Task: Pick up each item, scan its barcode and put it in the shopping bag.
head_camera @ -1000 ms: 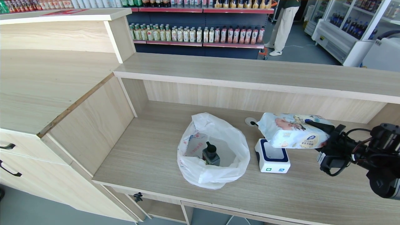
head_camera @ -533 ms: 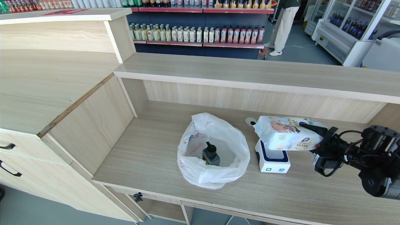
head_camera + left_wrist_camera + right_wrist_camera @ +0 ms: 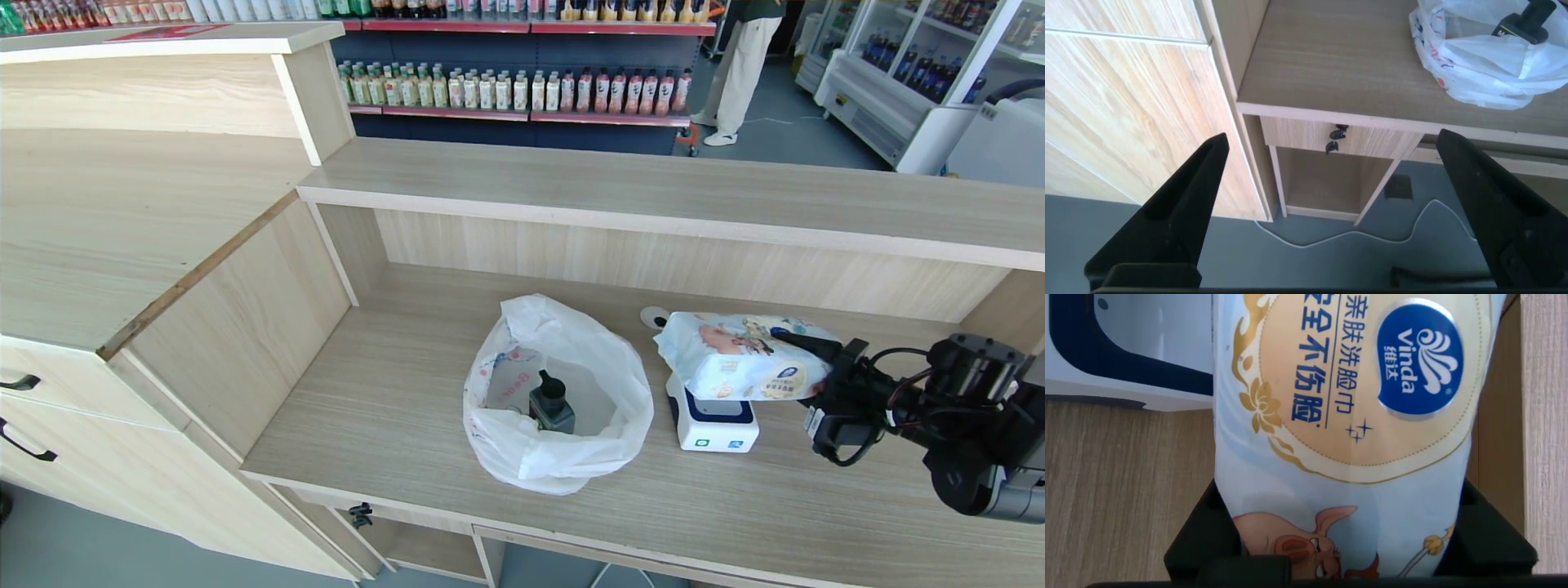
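Note:
A soft white pack of tissues [image 3: 739, 356] with cartoon print hangs just above the white and blue barcode scanner [image 3: 712, 416], covering its far half. My right gripper [image 3: 804, 367] is shut on the pack's right end. In the right wrist view the pack [image 3: 1351, 433] sits between the black fingers [image 3: 1204, 539], with the scanner [image 3: 1127, 351] beside it. The white plastic shopping bag [image 3: 557, 396] stands open to the scanner's left, a dark bottle [image 3: 551, 403] inside. My left gripper [image 3: 1331, 220] hangs open beside the counter's front edge.
The wooden counter [image 3: 392, 392] has a raised back wall and upper ledge [image 3: 653, 184]. A tall side panel [image 3: 245, 327] stands to the left. A small round cable port [image 3: 655, 317] lies behind the scanner. A keyed drawer [image 3: 1335, 139] sits under the counter edge.
My right gripper has carried the tissue pack leftwards and lower, so it now hangs closer over the scanner. The bag, bottle and scanner have stayed put.

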